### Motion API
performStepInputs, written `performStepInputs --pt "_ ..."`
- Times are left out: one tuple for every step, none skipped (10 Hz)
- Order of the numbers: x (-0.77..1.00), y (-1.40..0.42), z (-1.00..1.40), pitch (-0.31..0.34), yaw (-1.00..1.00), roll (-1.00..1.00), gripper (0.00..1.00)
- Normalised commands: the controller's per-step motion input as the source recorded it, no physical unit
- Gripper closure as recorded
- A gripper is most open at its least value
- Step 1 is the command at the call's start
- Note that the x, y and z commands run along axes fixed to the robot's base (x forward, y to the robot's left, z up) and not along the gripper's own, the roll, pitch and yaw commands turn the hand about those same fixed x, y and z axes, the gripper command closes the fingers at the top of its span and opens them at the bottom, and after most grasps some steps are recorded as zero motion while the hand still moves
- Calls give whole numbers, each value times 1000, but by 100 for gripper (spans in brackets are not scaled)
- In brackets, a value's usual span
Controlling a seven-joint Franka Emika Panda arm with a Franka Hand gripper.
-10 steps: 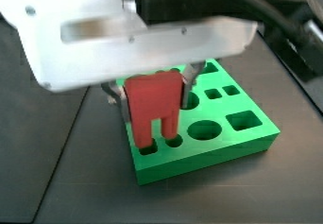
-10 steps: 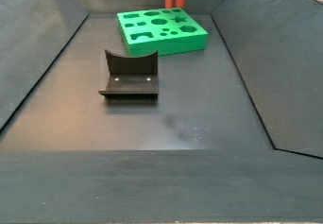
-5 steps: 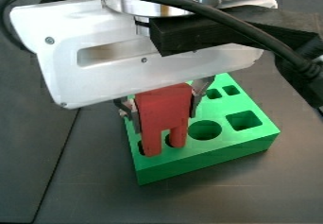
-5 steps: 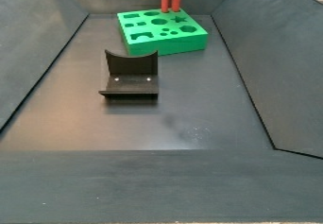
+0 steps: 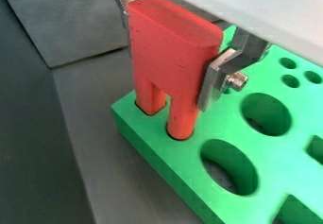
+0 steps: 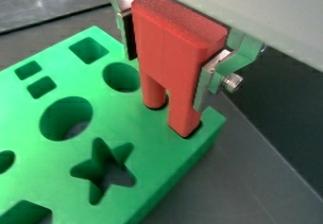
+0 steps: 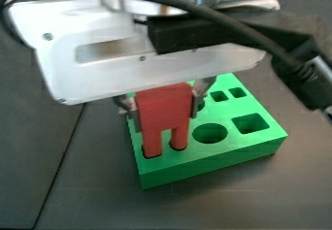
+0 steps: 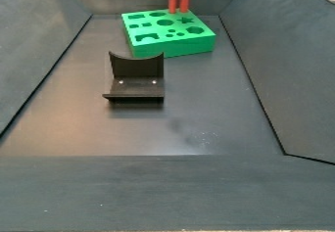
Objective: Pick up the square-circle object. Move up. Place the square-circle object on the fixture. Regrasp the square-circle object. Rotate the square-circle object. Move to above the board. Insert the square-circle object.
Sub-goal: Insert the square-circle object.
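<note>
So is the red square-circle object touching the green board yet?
Touching. In both wrist views the two legs of the square-circle object disappear into holes at the corner of the board, with no gap at the rims; the gripper holds it upright.

I see a dark floor (image 8: 197, 118) with sloped dark walls. On it the fixture (image 8: 133, 79) sits left of centre; the board (image 8: 165, 32) lies farther back, under the gripper (image 7: 161, 106).

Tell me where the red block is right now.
The red block stands upright in the gripper at one corner of the green board, its two legs entering holes there. In a side view, that is beyond the empty fixture.
</note>
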Motion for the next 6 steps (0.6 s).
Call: performStepInputs --pt "-451 0 -249 -71 -80 -186 100" --pt "-320 0 -406 -77 -71 -159 100" --pt "-186 -20 -826 -203 -77 -21 100" --pt "-77 -97 -851 -211 -43 11 100" --pt "-34 -71 -806 -204 -57 9 100" --pt "0 369 -129 -60 -143 -326 100"
